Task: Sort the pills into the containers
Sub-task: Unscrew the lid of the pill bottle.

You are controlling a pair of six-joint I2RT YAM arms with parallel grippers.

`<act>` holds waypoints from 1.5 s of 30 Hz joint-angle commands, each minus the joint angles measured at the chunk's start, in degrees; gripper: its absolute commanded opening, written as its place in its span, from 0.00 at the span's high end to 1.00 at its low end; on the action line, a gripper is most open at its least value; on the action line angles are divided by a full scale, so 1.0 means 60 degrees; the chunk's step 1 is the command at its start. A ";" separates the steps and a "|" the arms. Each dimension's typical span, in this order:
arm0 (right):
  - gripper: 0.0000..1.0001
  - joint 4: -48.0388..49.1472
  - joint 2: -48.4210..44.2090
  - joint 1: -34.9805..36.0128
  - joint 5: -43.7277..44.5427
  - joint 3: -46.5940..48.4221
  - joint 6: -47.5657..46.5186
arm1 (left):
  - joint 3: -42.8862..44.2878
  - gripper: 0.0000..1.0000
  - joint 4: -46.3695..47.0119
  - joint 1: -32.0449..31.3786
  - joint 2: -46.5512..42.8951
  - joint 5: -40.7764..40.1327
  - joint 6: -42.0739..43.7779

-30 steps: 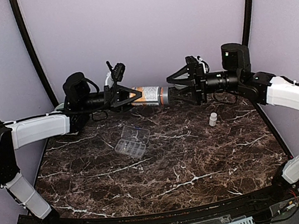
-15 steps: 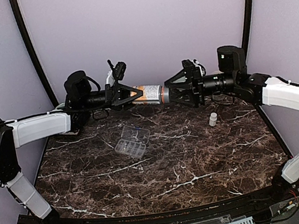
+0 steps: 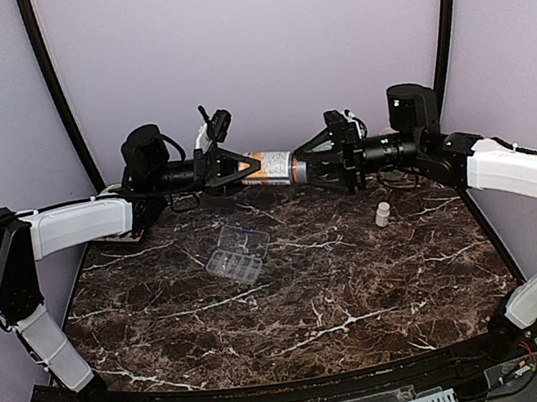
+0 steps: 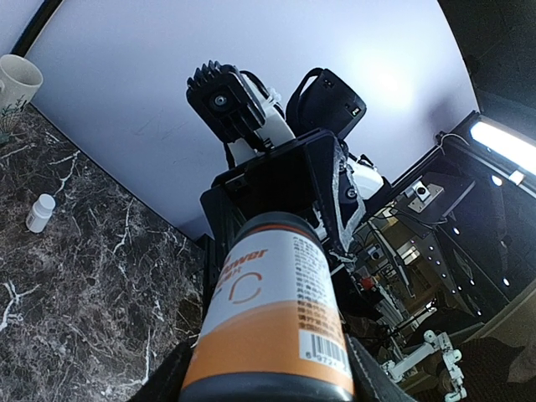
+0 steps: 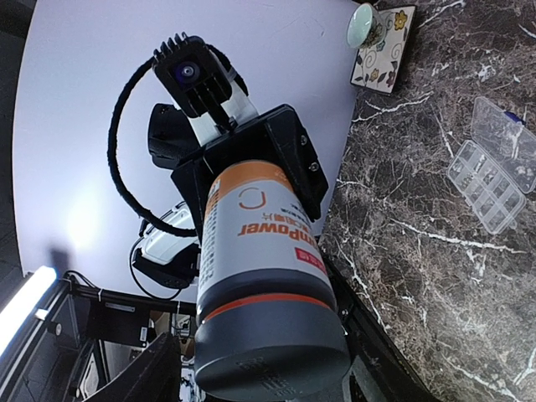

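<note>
Vitamin C pill bottle held level in air, upper centre of frame. Rigid plastic, slick label, probably light. Ribbed cap looks like the surest purchase. Base end pinched by left fingers. Cap straddled by right fingers, contact unclear. organizer box lies lid open on worktop, below centre.

Bottle ends hidden inside the left gripper and right gripper; organizer box contents too small to tell; mug cropped at ten o'clock in the left wrist view.
</note>
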 commanded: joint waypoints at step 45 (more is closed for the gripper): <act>0.60 -0.2037 -0.1229 0.0079 0.2543 0.0552 -0.8882 | -0.0975 1.00 0.2664 -0.0009 -0.0529 -0.0198 -0.1740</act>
